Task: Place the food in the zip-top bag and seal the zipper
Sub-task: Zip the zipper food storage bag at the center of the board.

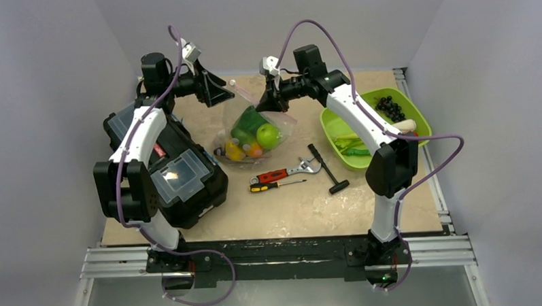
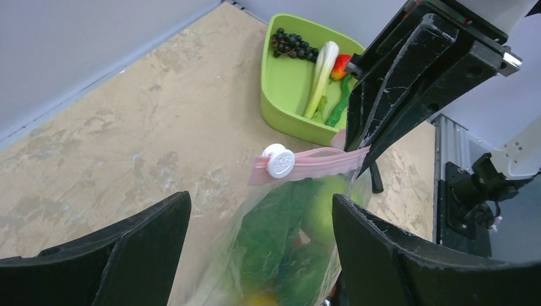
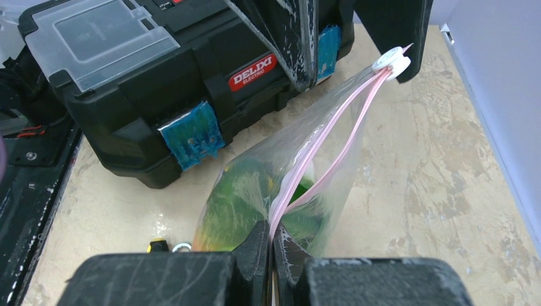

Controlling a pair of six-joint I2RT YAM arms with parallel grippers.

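The left gripper (image 2: 260, 205) has its jaws spread wide, one finger on either side of the top of the zip-top bag (image 1: 253, 136), and neither finger is clearly touching it. The white slider (image 2: 279, 160) sits between them at the end of the zipper (image 3: 332, 127). The right gripper (image 3: 272, 234) has its jaws pressed together on the middle part of the zipper, holding the bag's mouth up off the table. Between the slider and that pinch the two pink tracks stand apart. Inside the bag are a green apple (image 1: 268, 135), a green leaf (image 1: 249, 120) and a yellow piece (image 1: 234, 151). To the right, the lime-green tray (image 1: 335, 123) holds dark grapes (image 1: 391, 108) and bok choy (image 2: 322, 70). A black toolbox (image 1: 180, 176) stands on the left.
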